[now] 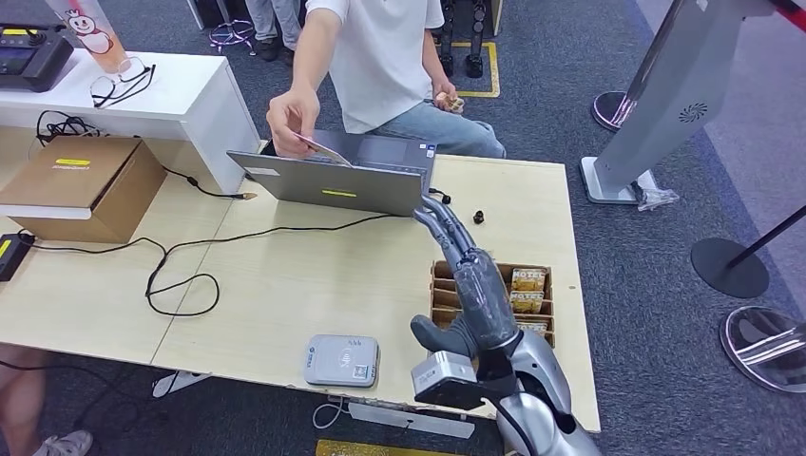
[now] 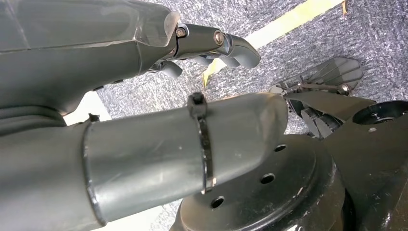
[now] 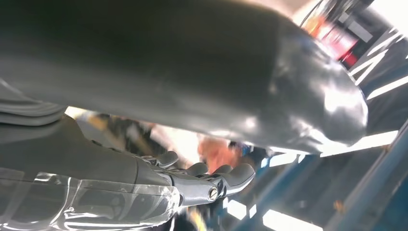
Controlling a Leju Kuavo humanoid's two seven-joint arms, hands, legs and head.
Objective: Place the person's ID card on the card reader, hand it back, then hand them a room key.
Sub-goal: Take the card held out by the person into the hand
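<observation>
A person in a white shirt sits behind the table and holds the ID card (image 1: 318,149) over the open laptop. My right hand (image 1: 468,277) reaches across the table towards it with fingers stretched out and thumb apart, holding nothing; its fingertips end just below the laptop's right corner, short of the card. In the right wrist view the right hand (image 3: 144,192) is bare too. The grey card reader (image 1: 342,360) lies near the table's front edge, left of my right arm. A wooden box of hotel room keys (image 1: 528,290) sits partly under my forearm. My left hand (image 2: 120,48) hangs over carpet, holding nothing.
A grey laptop (image 1: 333,180) stands at the table's far side. A cardboard box (image 1: 86,185) sits at the left, with a black cable (image 1: 181,266) looping across the tabletop. A white counter (image 1: 143,104) carries glasses. Stanchion bases (image 1: 730,266) stand on the floor at the right.
</observation>
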